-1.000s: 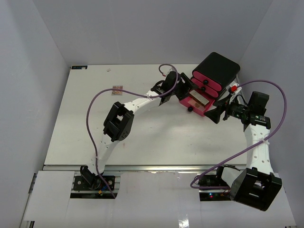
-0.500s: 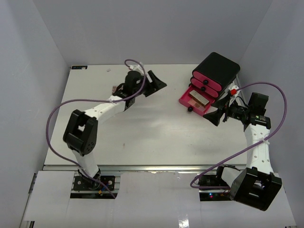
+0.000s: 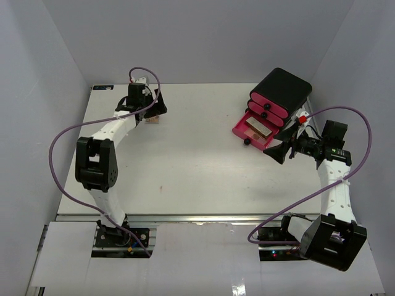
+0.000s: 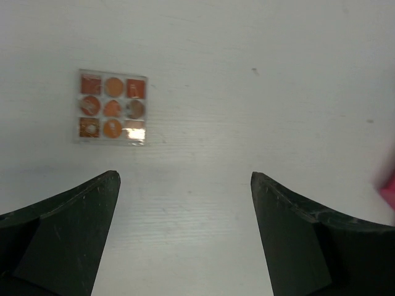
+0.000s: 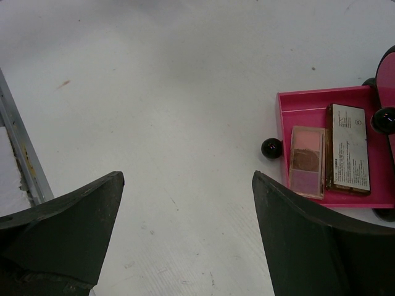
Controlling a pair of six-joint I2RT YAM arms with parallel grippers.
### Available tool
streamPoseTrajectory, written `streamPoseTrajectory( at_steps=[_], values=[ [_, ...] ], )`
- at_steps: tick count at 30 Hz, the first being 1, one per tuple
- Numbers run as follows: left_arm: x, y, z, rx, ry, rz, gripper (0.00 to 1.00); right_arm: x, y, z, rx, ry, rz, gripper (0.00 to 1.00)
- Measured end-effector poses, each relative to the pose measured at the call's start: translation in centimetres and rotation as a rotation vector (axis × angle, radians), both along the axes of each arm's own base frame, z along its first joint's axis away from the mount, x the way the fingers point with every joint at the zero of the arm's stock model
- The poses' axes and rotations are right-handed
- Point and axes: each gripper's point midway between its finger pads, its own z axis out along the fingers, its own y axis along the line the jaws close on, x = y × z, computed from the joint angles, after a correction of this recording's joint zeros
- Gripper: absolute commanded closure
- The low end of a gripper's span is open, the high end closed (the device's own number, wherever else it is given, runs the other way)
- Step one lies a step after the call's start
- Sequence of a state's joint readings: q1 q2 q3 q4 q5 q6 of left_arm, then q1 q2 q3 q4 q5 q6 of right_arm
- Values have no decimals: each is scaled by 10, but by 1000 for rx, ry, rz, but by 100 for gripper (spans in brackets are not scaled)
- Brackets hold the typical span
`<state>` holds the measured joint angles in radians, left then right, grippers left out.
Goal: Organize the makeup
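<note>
Left pincer (image 4: 185, 179): spread wide, empty, hovering short of eyeshadow palette (image 4: 112, 106), flat on tabletop (image 4: 259, 92), off-centre toward one finger. Risks closing on nothing unless re-centred; risks skidding that thin, flat piece instead of lifting it.

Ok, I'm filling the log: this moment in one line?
left jaws open, palette ahead; right jaws open near drawer; two cases inside

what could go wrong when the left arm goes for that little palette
The palette lies flat and off-centre from the gap of the open left gripper, so closing may shove it instead of gripping it. The open drawer already holds two cases, so room looks tight.
</note>
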<state>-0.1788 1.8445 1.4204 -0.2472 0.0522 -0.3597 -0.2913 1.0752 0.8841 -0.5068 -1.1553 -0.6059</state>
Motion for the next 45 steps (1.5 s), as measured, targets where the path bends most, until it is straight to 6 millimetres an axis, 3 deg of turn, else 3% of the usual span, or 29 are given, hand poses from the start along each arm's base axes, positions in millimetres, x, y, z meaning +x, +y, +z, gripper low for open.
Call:
streamPoseTrajectory(
  at_steps=[4, 7, 11, 17, 27, 35, 45],
  values=[
    [18, 21, -42, 167, 72, -18, 2, 0, 0, 0, 0, 1, 0, 9],
    [34, 28, -60, 261, 99, -50, 2, 0, 0, 0, 0, 1, 0, 9],
    [56, 33, -69, 338, 94, -79, 2, 0, 0, 0, 0, 1, 0, 10],
    [70, 39, -65, 406, 71, -89, 2, 0, 0, 0, 0, 1, 0, 10],
    [67, 44, -106, 435, 149, -94, 2, 0, 0, 0, 0, 1, 0, 10],
    [67, 46, -107, 435, 151, -87, 2, 0, 0, -1, 1, 3, -1, 10],
    [66, 49, -110, 372, 169, -49, 16, 1, 0, -1, 2, 6, -1, 10]
  ],
)
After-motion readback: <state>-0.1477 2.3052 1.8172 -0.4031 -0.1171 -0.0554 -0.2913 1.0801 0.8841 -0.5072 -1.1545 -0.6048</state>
